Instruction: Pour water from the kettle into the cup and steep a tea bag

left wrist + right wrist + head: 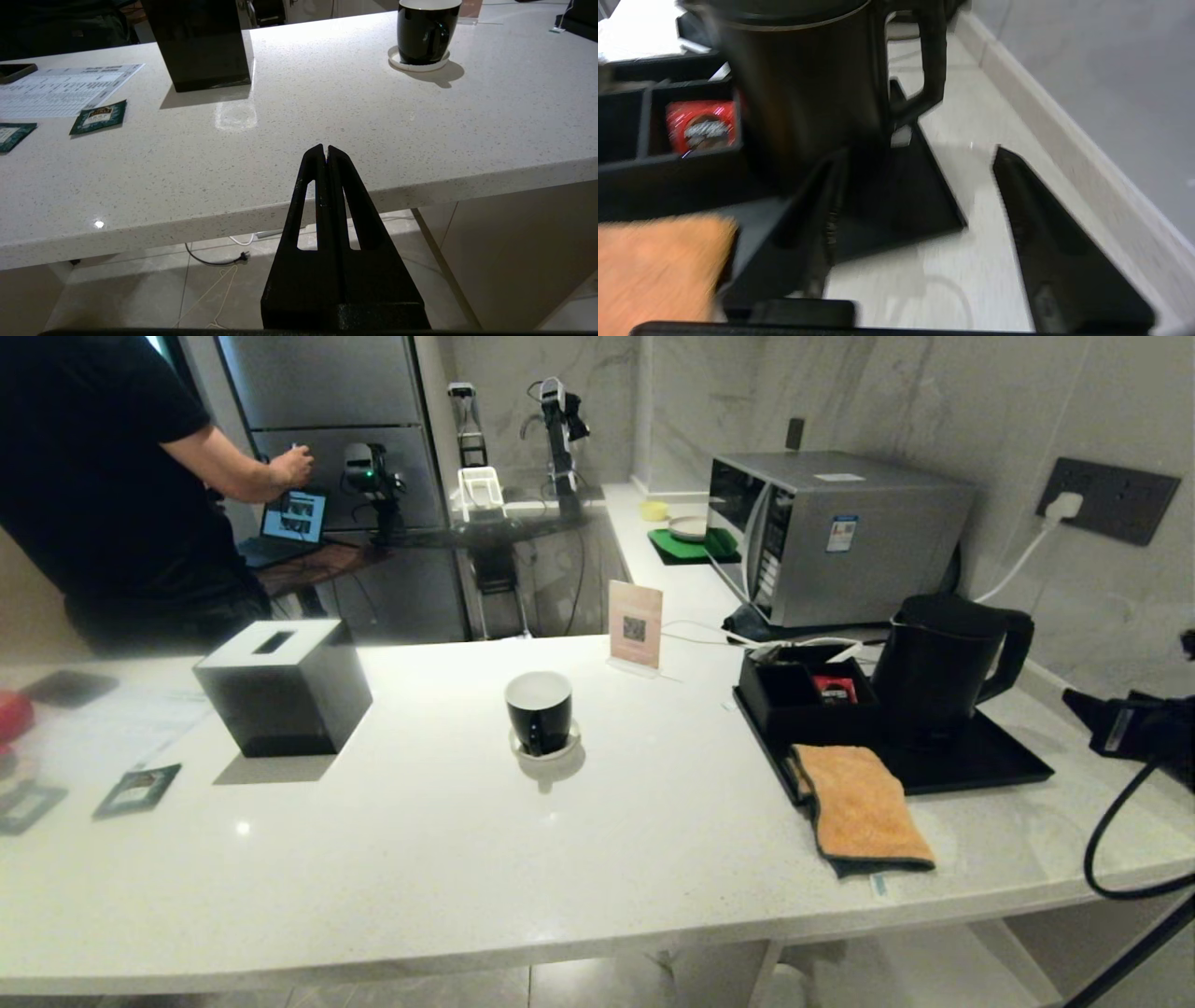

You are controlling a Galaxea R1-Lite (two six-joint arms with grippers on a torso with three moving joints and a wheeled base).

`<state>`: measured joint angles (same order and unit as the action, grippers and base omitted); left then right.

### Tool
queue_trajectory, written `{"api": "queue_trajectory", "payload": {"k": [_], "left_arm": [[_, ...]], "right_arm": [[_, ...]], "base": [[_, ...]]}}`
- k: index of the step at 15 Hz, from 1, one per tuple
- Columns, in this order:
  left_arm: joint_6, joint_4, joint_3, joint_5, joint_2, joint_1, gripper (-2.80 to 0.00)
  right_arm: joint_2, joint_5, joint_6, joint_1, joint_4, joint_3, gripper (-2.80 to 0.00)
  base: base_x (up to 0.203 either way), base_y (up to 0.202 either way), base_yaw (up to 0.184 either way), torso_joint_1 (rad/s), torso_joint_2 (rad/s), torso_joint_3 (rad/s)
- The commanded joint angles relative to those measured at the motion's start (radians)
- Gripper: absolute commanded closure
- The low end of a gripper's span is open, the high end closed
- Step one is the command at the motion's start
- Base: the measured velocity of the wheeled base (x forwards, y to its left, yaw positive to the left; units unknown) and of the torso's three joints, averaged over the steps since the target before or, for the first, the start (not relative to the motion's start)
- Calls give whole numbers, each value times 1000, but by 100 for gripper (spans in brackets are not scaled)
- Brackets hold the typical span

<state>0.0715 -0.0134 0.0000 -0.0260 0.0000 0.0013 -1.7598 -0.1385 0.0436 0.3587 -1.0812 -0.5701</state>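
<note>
The tall black kettle (pixel 943 663) stands on a black tray (pixel 990 765) at the counter's right, its loop handle (pixel 931 56) turned toward the wall. My right gripper (pixel 920 151) is open and empty, a short way in front of the handle, above the tray's corner and the bare counter. The right arm (pixel 1139 728) comes in from the right edge. The black cup (pixel 539 709) with a white inside sits on its white saucer (pixel 397 60) mid-counter. My left gripper (pixel 326 148) is shut and parked before the counter's front edge. The tea bags are in the green sachets on the left.
An orange cloth (pixel 859 803) hangs over the tray's front. A black compartment box (pixel 803 695) sits left of the kettle, a microwave (pixel 831 537) behind it. A black tissue box (pixel 280 695) and green sachets (pixel 99 116) lie to the left. A person (pixel 103 476) stands at the back left.
</note>
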Motion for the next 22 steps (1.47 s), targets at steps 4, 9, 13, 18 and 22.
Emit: {"api": "queue_trajectory", "payload": {"k": [4, 9, 13, 18, 22], "left_arm": [[1, 0, 0, 0, 2, 0, 0], [1, 0, 0, 0, 2, 0, 0], [1, 0, 0, 0, 2, 0, 0], [1, 0, 0, 0, 2, 0, 0], [1, 0, 0, 0, 2, 0, 0]], "right_arm": [[-258, 3, 5, -13, -157, -179, -280], [-403, 17, 62, -22, -220, -345, -280], [-437, 45, 65, -20, -258, -353, -280], [-464, 47, 63, 1, -270, -379, -280], [-505, 50, 62, 16, -270, -457, -280]], "base": [[0, 0, 0, 0, 0, 0], [0, 0, 0, 0, 0, 0], [0, 0, 0, 0, 0, 0], [0, 0, 0, 0, 0, 0], [0, 0, 0, 0, 0, 0]]}}
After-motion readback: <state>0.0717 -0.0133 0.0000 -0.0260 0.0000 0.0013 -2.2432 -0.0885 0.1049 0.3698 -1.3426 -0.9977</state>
